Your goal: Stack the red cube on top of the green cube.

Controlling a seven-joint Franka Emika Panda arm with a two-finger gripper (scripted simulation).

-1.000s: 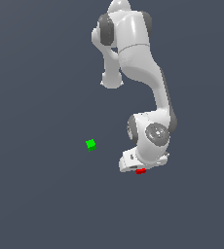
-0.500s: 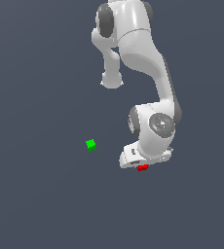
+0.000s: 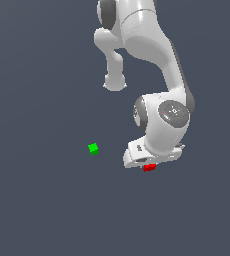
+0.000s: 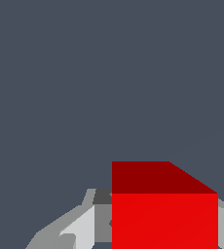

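Note:
The red cube (image 3: 149, 168) peeks out beneath the white hand of my gripper (image 3: 148, 165), toward the exterior view's right. In the wrist view the red cube (image 4: 164, 214) fills the space between the grey fingers (image 4: 82, 228), which press on both of its sides, so the gripper (image 4: 158, 231) is shut on it. The green cube (image 3: 93, 148) rests alone on the dark floor, well apart from the red one toward the exterior view's left. It does not show in the wrist view.
The arm's white links (image 3: 152, 45) rise above the gripper to its base (image 3: 115, 82) farther back. A plain dark grey floor (image 3: 37, 200) surrounds everything.
The hand and the red cube have shifted slightly upward in the exterior view, and the arm's upper links have swung. The green cube has stayed put.

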